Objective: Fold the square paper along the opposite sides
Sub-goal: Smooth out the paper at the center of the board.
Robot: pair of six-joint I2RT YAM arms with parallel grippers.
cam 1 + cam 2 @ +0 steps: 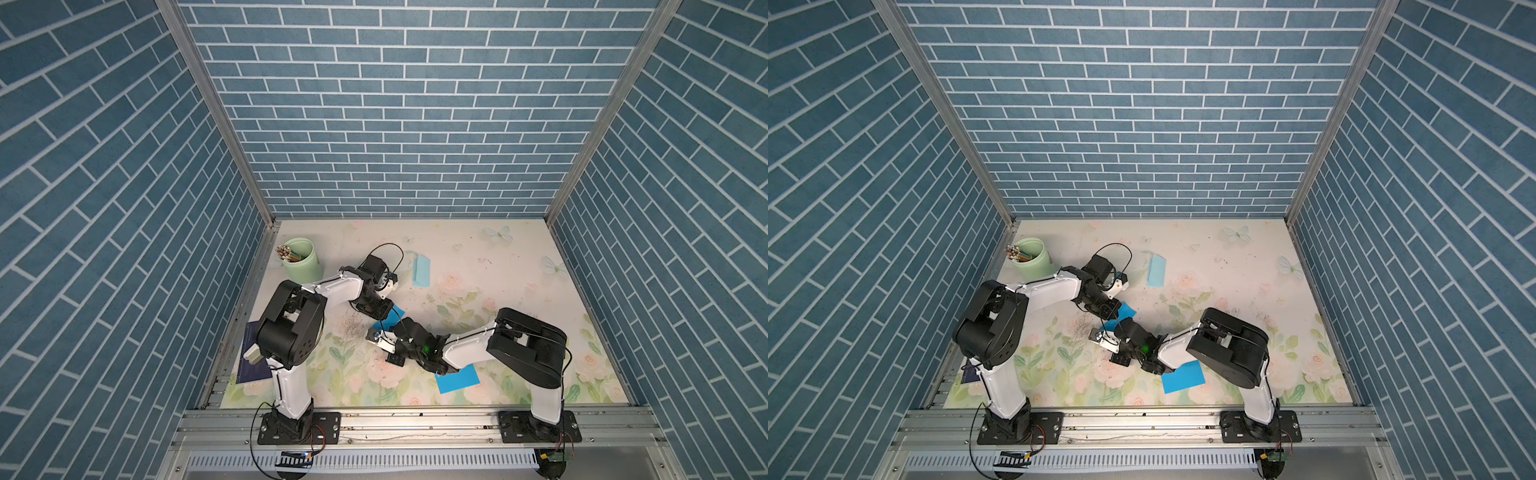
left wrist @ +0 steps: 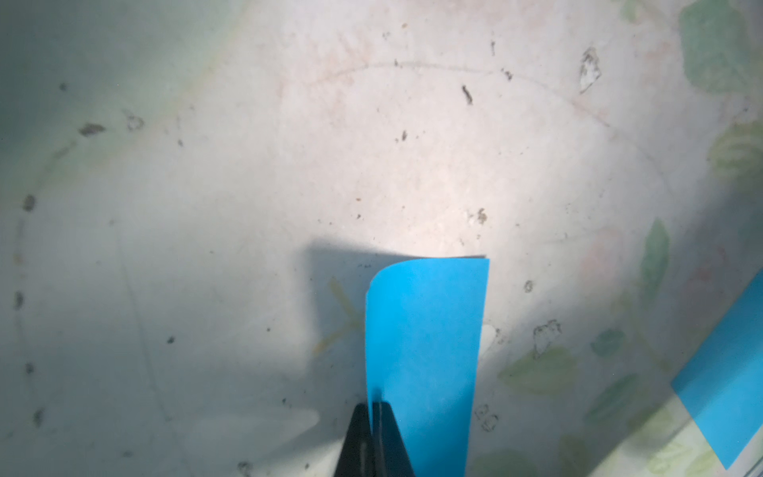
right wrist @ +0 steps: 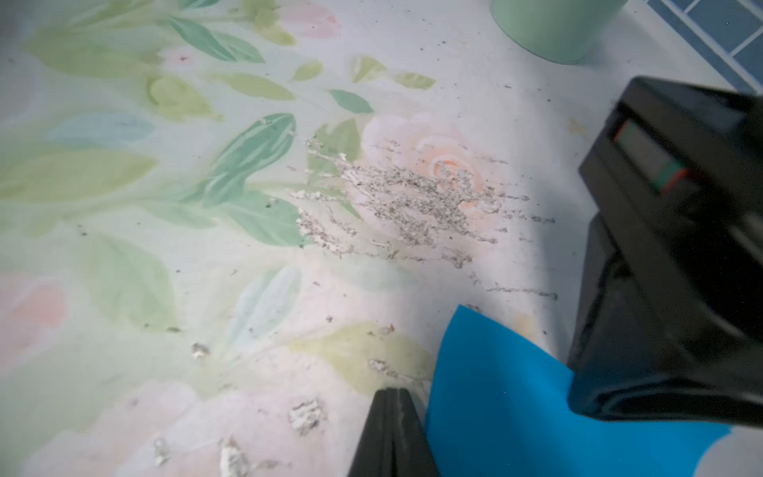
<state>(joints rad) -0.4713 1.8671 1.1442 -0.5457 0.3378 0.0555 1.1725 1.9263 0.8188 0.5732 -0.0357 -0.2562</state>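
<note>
the square paper [image 2: 425, 351] lay near the middle of the desk [image 1: 519, 266], curled over on itself with one edge pinched in the closed left pincer [image 2: 373, 406], so the fold looked half made, its bend rounded and unpressed. the right pincer [image 3: 392, 396] was shut on nothing visible, just beside the sheet, and the next move probably called for it to press along the bend while the left kept the edges matched. both arms crowded that spot; open room lay toward the far and right edges, past a pale folded sheet [image 1: 422, 270].
</note>
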